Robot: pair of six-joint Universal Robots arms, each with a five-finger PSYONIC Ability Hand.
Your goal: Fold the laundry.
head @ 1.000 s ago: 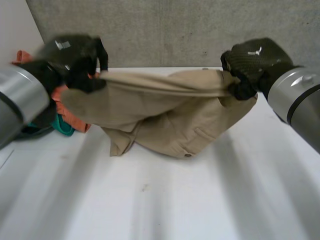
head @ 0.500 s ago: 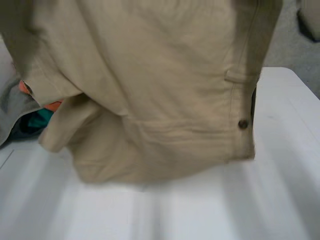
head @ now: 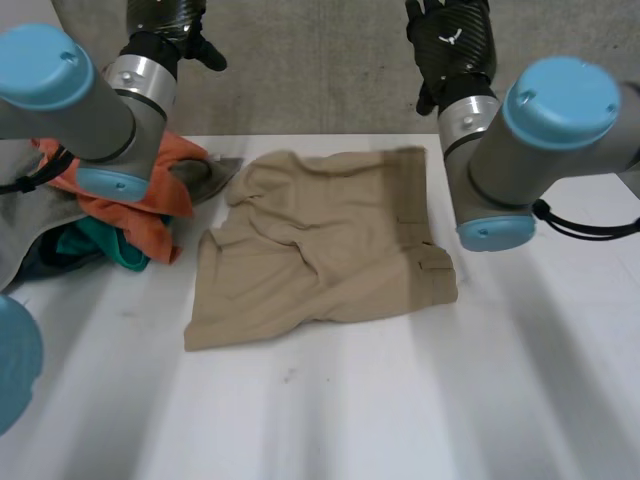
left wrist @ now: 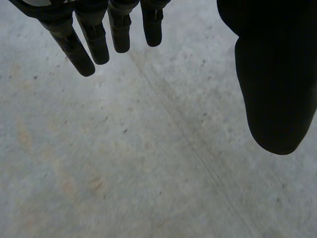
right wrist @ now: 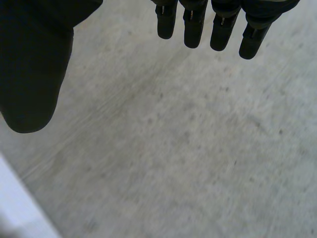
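A pair of beige shorts point(head: 325, 245) lies spread and rumpled on the white table point(head: 400, 400), its waistband, with belt loops, along its right side. My left hand point(head: 170, 25) is raised high above the table's far left, clear of the shorts. My right hand point(head: 452, 40) is raised above the far right, also clear of them. In the left wrist view the left hand's fingers point(left wrist: 84, 39) hang straight and hold nothing, facing a grey wall. The right hand's fingers point(right wrist: 218, 25) are straight and empty in the right wrist view too.
A heap of other laundry point(head: 120, 210), orange, teal and grey, sits at the table's left side, just beside the shorts. A grey concrete wall point(head: 320, 70) stands behind the table. The table's near half is bare.
Both hands held the shorts stretched between them, swung them up before the camera, then let go. The shorts now lie spread on the table and both hands have risen, open.
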